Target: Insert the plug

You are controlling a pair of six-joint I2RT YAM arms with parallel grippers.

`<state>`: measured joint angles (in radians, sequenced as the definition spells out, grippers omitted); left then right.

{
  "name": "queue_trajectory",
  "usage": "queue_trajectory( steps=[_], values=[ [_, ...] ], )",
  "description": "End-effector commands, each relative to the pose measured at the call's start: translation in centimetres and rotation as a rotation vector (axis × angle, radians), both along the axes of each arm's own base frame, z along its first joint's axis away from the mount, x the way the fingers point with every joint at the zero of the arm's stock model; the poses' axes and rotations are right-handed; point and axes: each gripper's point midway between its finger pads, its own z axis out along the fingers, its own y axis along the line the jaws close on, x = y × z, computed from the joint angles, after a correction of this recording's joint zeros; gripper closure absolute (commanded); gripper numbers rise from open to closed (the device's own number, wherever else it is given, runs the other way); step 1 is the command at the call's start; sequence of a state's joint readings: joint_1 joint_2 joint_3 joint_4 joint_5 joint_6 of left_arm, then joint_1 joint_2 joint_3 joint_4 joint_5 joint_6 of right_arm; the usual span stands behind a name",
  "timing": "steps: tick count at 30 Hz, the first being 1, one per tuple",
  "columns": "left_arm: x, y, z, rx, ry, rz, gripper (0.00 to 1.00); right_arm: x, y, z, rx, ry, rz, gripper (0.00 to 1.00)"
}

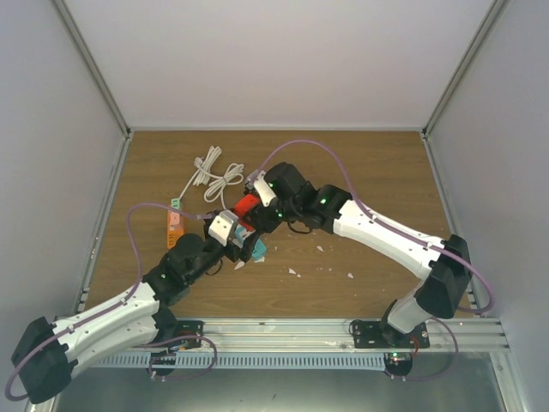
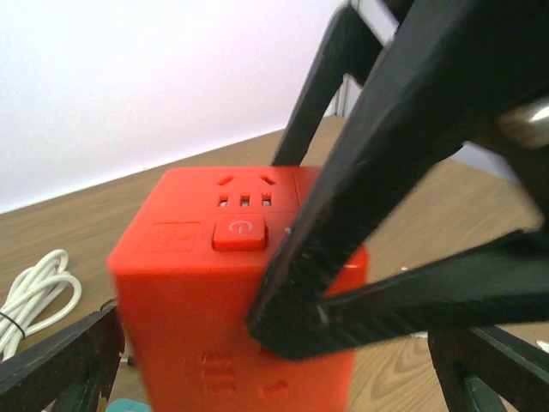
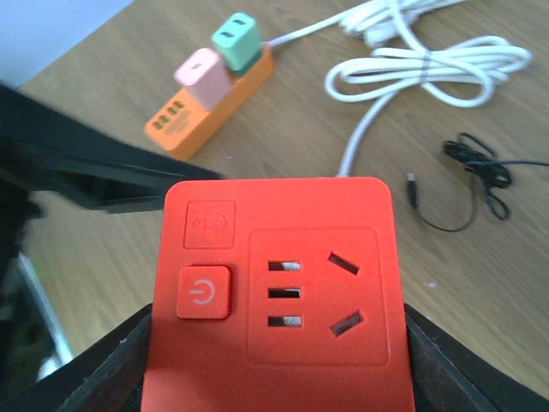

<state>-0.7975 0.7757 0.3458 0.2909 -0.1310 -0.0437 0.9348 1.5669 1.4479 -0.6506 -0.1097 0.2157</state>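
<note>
Socket face of the red plastic power cube [image 3: 279,296] points up and stays unobstructed. The right gripper [image 3: 279,352] clamps its sides, presumably to steady it. The left gripper [image 2: 283,373] has its fingers spread wide on either side of the cube. A small teal piece [image 1: 258,250] lies just beside the left fingers.

The red socket cube [image 3: 279,292] faced up near the centre of the desk [image 1: 360,172], five slots showing, its square power button at the face's 9 o'clock.

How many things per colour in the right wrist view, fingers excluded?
Red power cube: 1
Orange power strip: 1
Pink adapter: 1
Green adapter: 1
White cables: 2
Black cable: 1
Total: 7
</note>
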Motion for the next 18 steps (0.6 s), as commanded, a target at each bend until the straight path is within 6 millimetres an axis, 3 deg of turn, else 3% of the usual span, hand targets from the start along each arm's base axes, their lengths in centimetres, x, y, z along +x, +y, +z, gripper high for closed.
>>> queue_trajectory(
  steps=[1, 4, 7, 13, 18],
  values=[
    [0.6, 0.5, 4.0, -0.107, -0.056, 0.016, 0.01, 5.2, -3.4, 2.2, 0.11, -0.079, -0.209, 0.95],
    [2.1, 1.8, 3.6, -0.131, 0.001, 0.049, 0.01, 8.0, -6.6, 2.4, 0.154, -0.093, -0.323, 0.98],
    [3.5, 3.5, 3.2, -0.193, 0.067, 0.06, 0.01, 8.7, -7.1, 1.1, 0.124, -0.104, -0.346, 0.98],
    [6.6, 9.9, 1.2, -0.309, 0.197, 0.26, 0.01, 8.4, -2.6, -2.3, 0.123, -0.087, -0.25, 0.98],
    [7.4, 12.5, -0.8, -0.362, 0.267, 0.323, 0.01, 8.1, 1.4, -5.5, 0.115, -0.079, -0.176, 1.0]
  ],
)
